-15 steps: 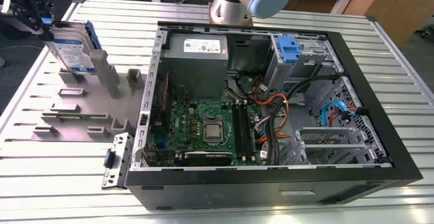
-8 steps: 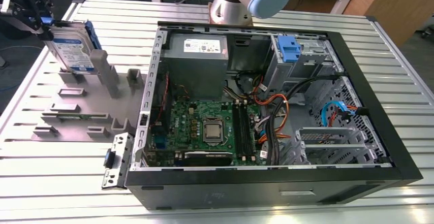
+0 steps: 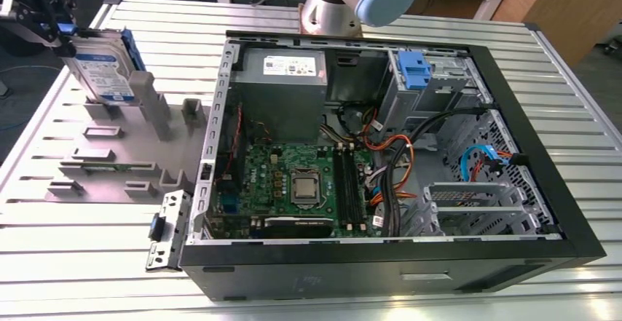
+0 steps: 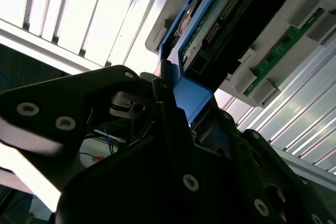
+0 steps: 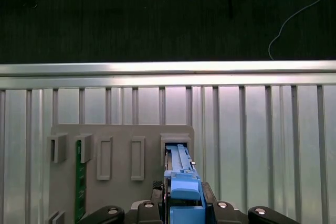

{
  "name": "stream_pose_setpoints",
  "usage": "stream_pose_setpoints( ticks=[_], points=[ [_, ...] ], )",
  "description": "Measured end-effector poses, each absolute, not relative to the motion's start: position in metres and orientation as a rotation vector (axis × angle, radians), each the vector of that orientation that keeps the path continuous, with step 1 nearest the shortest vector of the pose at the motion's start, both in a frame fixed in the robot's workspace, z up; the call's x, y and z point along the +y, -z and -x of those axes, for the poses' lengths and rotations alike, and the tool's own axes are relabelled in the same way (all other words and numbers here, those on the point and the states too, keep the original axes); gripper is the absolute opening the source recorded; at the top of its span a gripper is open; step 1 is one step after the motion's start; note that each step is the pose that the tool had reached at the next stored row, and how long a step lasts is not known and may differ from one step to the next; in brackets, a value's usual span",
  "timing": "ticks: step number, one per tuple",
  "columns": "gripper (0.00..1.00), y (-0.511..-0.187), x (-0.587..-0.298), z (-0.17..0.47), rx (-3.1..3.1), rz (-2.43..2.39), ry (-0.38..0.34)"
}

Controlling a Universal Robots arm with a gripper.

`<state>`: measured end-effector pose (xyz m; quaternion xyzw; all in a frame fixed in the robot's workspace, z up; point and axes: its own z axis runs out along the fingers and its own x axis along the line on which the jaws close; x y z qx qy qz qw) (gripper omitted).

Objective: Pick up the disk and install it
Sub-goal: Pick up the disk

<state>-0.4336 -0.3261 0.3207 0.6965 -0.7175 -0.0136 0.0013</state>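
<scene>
Claw clenched on disk, gripping blue carrier rail. Drive stands on edge in grey fixture slot near desk edge at the exterior view's left, well apart from open case. I judge a straight, untilted lift best, clear of slot walls.

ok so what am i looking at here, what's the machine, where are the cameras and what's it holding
This is one grey-and-blue robot arm with a black gripper at its end. The exterior view looks down from off the arm; both wrist views come from cameras riding near the gripper. On the ribbed aluminium table sit an open black computer case, circuit boards and cables exposed, and a flat grey holder plate with upright slots. The gripper is closed on the blue rail of a silver-grey hard disk with a white-and-blue label, standing upright at one slot of that plate. Whether it is clear of the slot I cannot tell.
</scene>
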Motion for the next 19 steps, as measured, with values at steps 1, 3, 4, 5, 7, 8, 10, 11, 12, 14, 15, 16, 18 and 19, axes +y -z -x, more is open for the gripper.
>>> stream_pose_setpoints(
  ticks=[1, 3, 4, 5, 7, 8, 10, 11, 12, 14, 15, 16, 18, 19],
  points=[
    [0.36, -0.3210, -0.3261, 0.4336, -2.252, -2.186, 0.043],
    [0.36, -0.3218, -0.3261, 0.4336, -2.252, -2.186, 0.043],
    [0.36, -0.3220, -0.3261, 0.4336, -2.252, -2.186, 0.043],
    [0.36, -0.3220, -0.3261, 0.4336, -2.252, -2.186, 0.043],
    [0.36, -0.3221, -0.3260, 0.4336, -2.252, -2.186, 0.043],
    [0.36, -0.3224, -0.3261, 0.4337, -2.252, -2.186, 0.043],
    [0.36, -0.3236, -0.3260, 0.4336, -2.252, -2.186, 0.043],
    [0.36, -0.3239, -0.3260, 0.4336, -2.252, -2.186, 0.043],
    [0.36, -0.3245, -0.3261, 0.4336, -2.252, -2.186, 0.043],
    [0.36, -0.3261, -0.3260, 0.4337, -2.252, -2.186, 0.043],
    [0.36, -0.3260, -0.3261, 0.4336, -2.252, -2.186, 0.042],
    [0.36, -0.3260, -0.3261, 0.4336, -2.252, -2.186, 0.042],
    [0.36, -0.3261, -0.3261, 0.4337, -2.252, -2.186, 0.042],
    [0.36, -0.3262, -0.3261, 0.4337, -2.252, -2.186, 0.042]
  ],
)
